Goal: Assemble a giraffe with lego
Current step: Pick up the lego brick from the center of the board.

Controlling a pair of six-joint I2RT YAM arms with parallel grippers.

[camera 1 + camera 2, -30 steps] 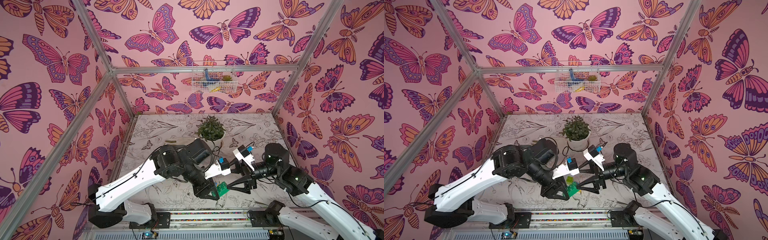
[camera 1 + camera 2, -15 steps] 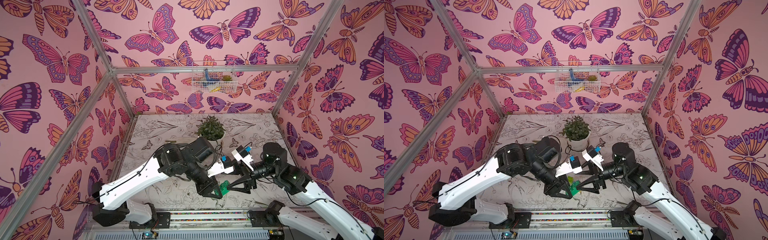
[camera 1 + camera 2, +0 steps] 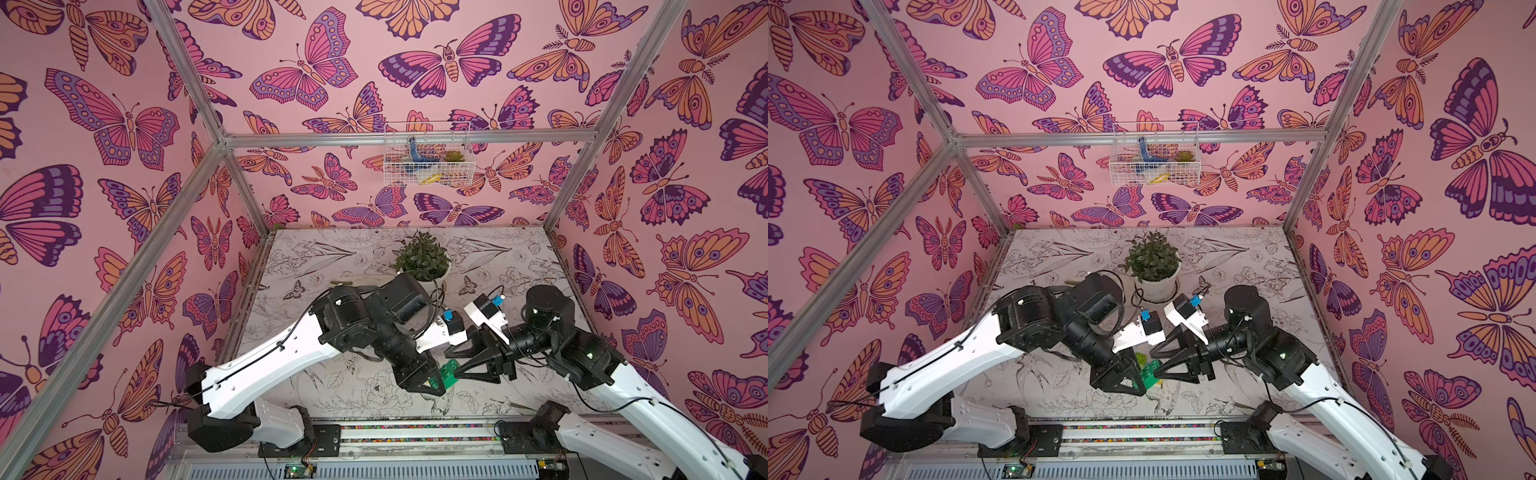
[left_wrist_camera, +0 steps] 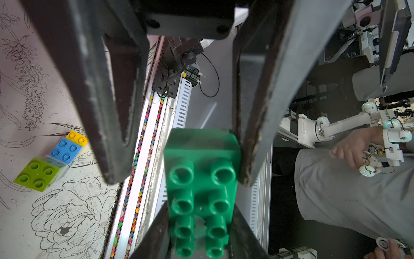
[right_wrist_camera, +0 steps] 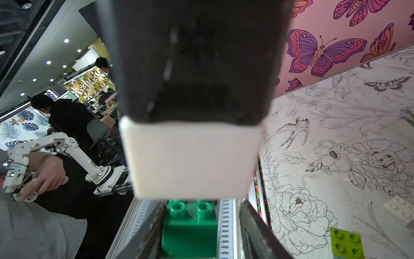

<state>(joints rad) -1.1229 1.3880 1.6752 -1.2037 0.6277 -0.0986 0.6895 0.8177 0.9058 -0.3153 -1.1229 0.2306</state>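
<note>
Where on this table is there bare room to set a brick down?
Bare table lies at the back left, between the potted plant and the left wall, and at the back right, between it and the right wall. Front centre is crowded: the left arm and right arm meet at the dark green brick, with the partly built giraffe lying nearby.

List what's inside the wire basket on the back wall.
Through the wire basket show a blue curved object, a green succulent and something yellow; anything beneath them is hidden.
</note>
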